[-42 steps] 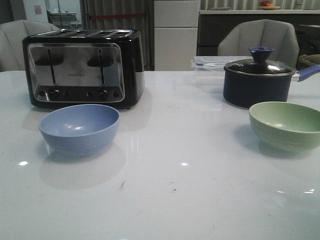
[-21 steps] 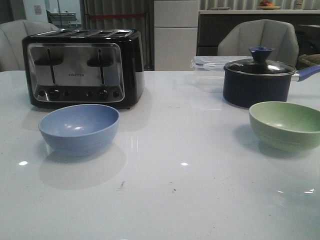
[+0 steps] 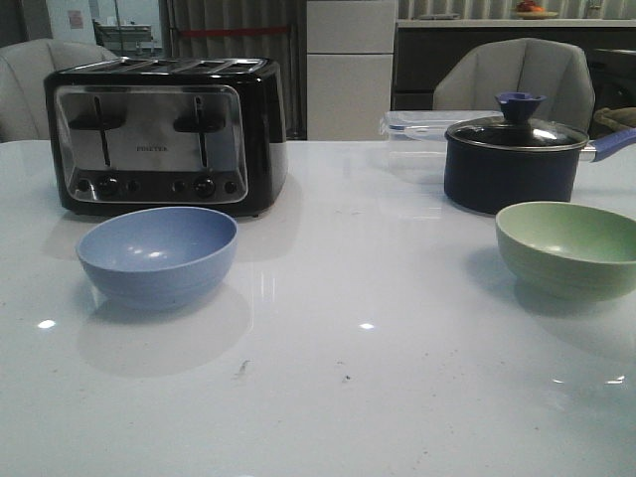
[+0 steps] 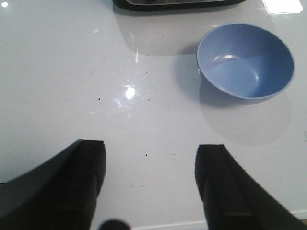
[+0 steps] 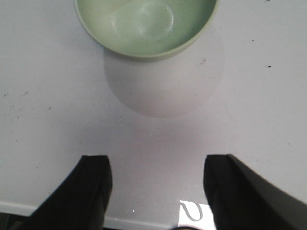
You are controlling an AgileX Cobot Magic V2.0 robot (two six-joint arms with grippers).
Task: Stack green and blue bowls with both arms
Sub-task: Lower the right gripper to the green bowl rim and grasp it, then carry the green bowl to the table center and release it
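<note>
White surface [image 3: 328, 397], glossy, carried everything. Toaster [image 3: 164, 134] as landmark, black and chrome, far left. Navy saucepan [image 3: 512, 159] well right of toaster, lid on, clear lidded container [image 3: 417, 124] just behind it. Blue bowl [image 3: 157, 256] just in front of toaster, upright, empty, apart from it. Green bowl [image 3: 569, 248] far right of toaster, in front of saucepan, upright, empty, well apart from blue bowl. Left end effector [image 4: 151, 182] spread apart, gripped nothing, over bare surface short of blue bowl [image 4: 245, 61]. Right end effector [image 5: 158, 191] likewise apart, empty, short of green bowl [image 5: 146, 26].
</note>
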